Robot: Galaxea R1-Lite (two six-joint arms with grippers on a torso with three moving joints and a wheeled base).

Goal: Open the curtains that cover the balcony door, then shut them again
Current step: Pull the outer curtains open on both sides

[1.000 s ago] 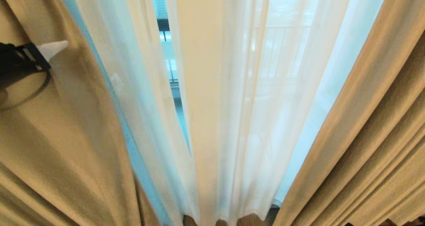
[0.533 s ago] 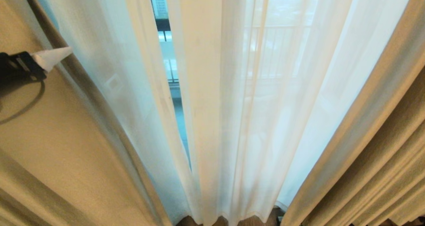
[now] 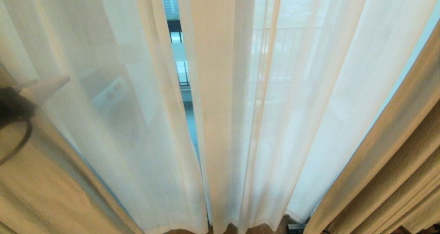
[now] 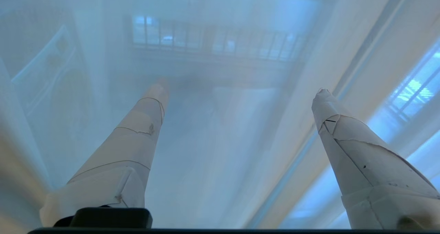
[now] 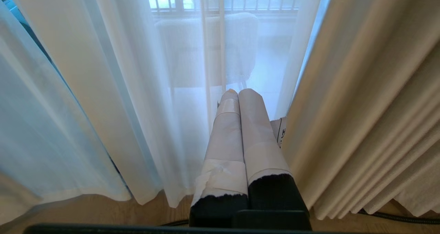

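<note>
Sheer white curtains (image 3: pixel 240 124) hang across the middle, with thick beige drapes at the left (image 3: pixel 41 192) and the right (image 3: pixel 395 165). The balcony door's glass (image 3: pixel 188 103) shows only in a narrow gap between two sheer panels. My left gripper (image 3: pixel 41 87) is at the far left edge, one pale fingertip against sheer fabric. In the left wrist view it (image 4: pixel 240 87) stands open, fingers (image 4: pixel 343 137) wide apart against the sheer, gripping nothing. My right gripper (image 5: pixel 237 91) is shut and empty, low by the sheer's hem beside the right drape (image 5: pixel 361 106).
Wooden floor (image 5: pixel 86 206) runs under the hems. A black cable (image 5: pixel 398 217) lies below the right drape. Through the sheer I see a black railing (image 5: pixel 223 0), a pale chair (image 5: pixel 206 44) and a white appliance (image 3: pixel 110 94) outside.
The left beige drape has drawn back to the lower left, uncovering more sheer. My left gripper has sunk lower in the head view and now sits in front of the sheer.
</note>
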